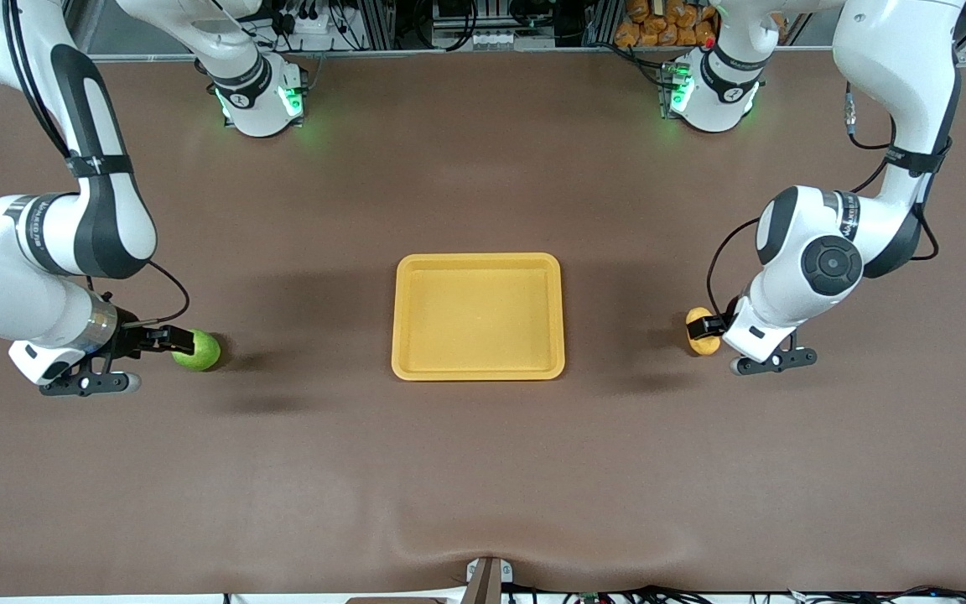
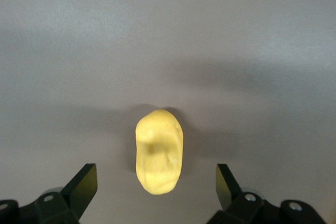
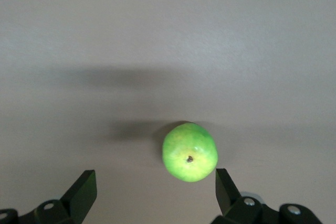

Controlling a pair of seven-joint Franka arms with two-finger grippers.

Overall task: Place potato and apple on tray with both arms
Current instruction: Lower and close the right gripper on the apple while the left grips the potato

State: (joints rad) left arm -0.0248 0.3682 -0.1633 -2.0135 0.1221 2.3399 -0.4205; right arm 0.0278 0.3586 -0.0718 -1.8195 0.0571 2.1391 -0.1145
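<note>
The small oblong yellow-orange potato [image 1: 702, 331] lies on the brown table toward the left arm's end, and the black two-finger left gripper [image 2: 156, 188] is right over it, fingers spread wide with the lump sitting between them, not yet touched. Toward the right arm's end, the small round bright green apple [image 1: 198, 351] rests on the table with its dark stem dimple showing, and the right gripper [image 3: 156, 188] hangs over it with its fingers spread just as wide; the apple sits off centre, close to one fingertip. So this looks like the reach-and-grasp step on both arms at once, nothing picked up yet. Next, I'd say, each gripper needs to settle lower and close, the right one centring on the apple first. Between the two, the shallow rectangular yellow-orange plastic tray [image 1: 407, 315] sits mid-table, well apart from both, with nothing in it.
</note>
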